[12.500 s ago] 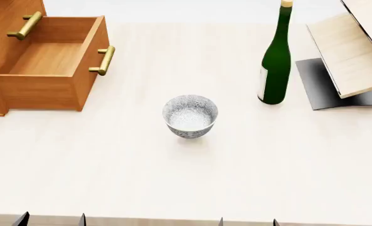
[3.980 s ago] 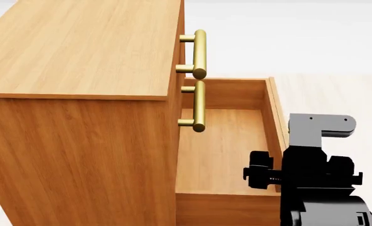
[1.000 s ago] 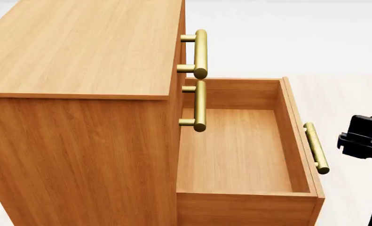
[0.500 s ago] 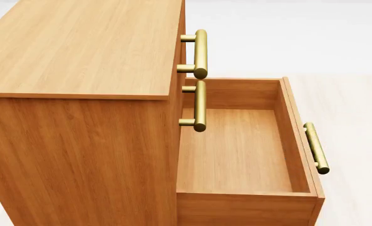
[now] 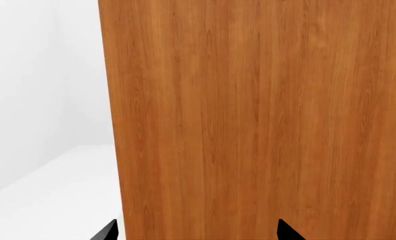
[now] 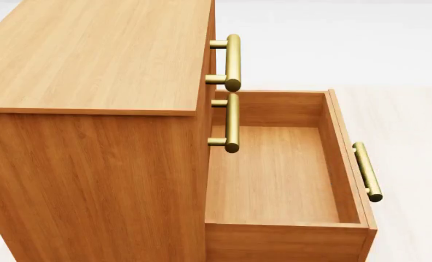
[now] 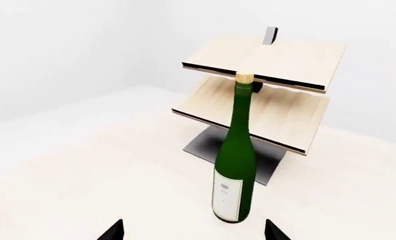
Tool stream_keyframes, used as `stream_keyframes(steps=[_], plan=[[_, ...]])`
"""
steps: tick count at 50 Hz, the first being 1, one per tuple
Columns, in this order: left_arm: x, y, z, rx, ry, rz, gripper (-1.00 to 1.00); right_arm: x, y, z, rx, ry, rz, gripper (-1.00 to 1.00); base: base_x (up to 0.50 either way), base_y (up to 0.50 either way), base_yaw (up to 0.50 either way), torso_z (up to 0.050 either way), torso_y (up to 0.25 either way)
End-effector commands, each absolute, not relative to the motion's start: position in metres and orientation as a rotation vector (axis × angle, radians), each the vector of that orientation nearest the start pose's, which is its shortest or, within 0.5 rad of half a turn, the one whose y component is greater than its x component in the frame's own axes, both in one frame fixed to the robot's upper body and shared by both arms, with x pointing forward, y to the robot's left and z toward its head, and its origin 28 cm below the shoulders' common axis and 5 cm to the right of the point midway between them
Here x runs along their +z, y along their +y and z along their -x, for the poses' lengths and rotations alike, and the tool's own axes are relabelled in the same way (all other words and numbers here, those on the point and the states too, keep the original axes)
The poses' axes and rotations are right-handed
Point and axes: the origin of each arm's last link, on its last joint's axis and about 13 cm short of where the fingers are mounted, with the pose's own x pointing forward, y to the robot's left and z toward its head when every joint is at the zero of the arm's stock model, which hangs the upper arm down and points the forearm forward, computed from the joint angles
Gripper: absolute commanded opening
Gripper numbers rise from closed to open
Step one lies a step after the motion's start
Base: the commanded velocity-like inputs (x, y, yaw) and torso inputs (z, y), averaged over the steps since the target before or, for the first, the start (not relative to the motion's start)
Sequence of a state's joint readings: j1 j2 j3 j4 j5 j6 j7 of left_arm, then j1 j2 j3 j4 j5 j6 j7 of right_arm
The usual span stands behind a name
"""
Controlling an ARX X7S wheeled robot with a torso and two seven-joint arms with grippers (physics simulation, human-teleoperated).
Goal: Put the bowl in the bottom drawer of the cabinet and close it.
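The bottom drawer [image 6: 274, 174] stands pulled well out of the cabinet [image 6: 99, 54], its floor bare and its brass handle [image 6: 366, 171] facing away from the box, which reads as an opening made ready to take the bowl; the two upper drawers sit flush, their handles [image 6: 232, 61] stacked above the open one. The bowl itself shows in none of the three views, so it is not in the drawer and its place cannot be told. The left claw [image 5: 196, 235] hangs close to a plain wood-grain side of the cabinet, only two dark fingertips showing, set apart with nothing between them. The right claw [image 7: 194, 232] is likewise spread and empty, and looks toward a green wine bottle [image 7: 235, 160] standing upright in front of slanted pale boards [image 7: 265, 90] on a dark base (neither belongs to the job). Everything rests on a pale cream wood-grain tabletop [image 7: 84, 175], and beyond it the room is blank white walls with no other furniture in sight.
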State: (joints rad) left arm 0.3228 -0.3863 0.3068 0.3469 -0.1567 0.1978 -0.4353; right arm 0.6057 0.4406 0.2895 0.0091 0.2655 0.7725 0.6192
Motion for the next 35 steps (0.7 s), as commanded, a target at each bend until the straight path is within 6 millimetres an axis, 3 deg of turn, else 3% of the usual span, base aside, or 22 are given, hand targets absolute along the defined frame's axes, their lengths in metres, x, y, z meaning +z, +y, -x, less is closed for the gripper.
stream_keyframes(steps=[1, 20, 35], plan=[[0.036, 0.213, -0.128, 0.019, -0.137, -0.037, 1.0, 0.157, -0.266, -0.292, -1.033, 0.122, -0.015, 1.0, 0.0, 0.0, 0.0, 0.0, 0.0], [0.037, 0.213, -0.128, 0.019, -0.138, -0.035, 1.0, 0.146, -0.28, -0.291, -1.18, 0.244, -0.02, 1.0, 0.0, 0.0, 0.0, 0.0, 0.0], [0.038, 0.214, -0.127, 0.02, -0.139, -0.037, 1.0, 0.135, -0.284, -0.292, -1.165, 0.364, -0.086, 1.0, 0.0, 0.0, 0.0, 0.0, 0.0]])
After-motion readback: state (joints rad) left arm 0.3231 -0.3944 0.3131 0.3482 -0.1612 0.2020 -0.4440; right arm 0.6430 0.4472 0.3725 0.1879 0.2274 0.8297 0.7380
